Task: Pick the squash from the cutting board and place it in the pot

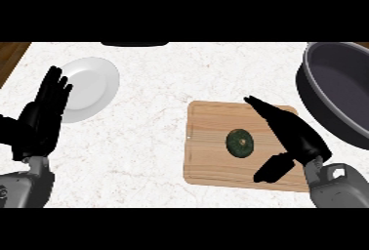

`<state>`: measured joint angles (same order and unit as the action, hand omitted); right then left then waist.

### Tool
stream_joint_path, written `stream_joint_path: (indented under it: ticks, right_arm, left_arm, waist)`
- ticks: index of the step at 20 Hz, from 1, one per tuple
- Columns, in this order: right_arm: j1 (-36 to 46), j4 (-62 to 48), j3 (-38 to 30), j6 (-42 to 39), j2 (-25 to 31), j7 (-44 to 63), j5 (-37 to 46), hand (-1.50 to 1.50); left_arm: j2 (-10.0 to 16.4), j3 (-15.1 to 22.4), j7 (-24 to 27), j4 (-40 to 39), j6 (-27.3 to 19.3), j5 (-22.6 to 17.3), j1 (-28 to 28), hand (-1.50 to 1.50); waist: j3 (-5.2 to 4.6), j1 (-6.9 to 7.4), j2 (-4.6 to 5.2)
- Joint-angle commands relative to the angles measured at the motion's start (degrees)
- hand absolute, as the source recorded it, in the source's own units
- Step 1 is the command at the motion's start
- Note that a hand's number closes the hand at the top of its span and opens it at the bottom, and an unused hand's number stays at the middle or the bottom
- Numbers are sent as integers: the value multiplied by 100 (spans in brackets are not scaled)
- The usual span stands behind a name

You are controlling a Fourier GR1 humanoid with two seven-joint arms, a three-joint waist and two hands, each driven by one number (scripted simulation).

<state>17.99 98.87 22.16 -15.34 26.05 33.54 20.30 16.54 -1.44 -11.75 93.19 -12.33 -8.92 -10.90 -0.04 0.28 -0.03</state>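
A small dark green squash (240,142) lies near the middle of the wooden cutting board (209,146). My right hand (296,134) hovers over the board's right part, just right of the squash, fingers straight and pointing up-left, thumb spread below; it holds nothing. The dark grey pot (338,93) stands at the right edge, partly cut off by the view. My left hand (42,117) rests open at the left, fingers up.
A white plate (93,85) lies at the upper left beside my left hand. A dark object (134,44) shows at the counter's far edge. Brown wood (10,56) borders the white marble counter at the far left.
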Motion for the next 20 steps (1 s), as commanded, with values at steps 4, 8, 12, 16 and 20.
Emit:
stream_joint_path:
  ticks: [4,8,12,16,20]
  right_arm:
    - [181,-202,105,-308,-853,505,612,-150]
    - [-136,-526,253,-91,-854,478,1202,-150]
    - [-533,-291,174,-158,-914,302,1513,-150]
    - [-64,-1209,-350,-207,-1156,-352,1552,-150]
    - [-324,-1289,-99,27,-1362,-506,2092,-150]
  left_arm:
    - [-63,-261,-21,-279,245,11,-259,0]
    - [-59,-297,174,-188,284,120,-37,0]
    - [26,-496,-203,83,468,-5,-43,0]
    - [-122,-473,-118,286,484,143,150,0]
    - [-404,-203,-414,250,168,507,-96,0]
  waist:
    - [3,-27,3]
    - [3,-20,3]
    - [4,-30,-2]
    - [4,-5,2]
    - [5,-22,1]
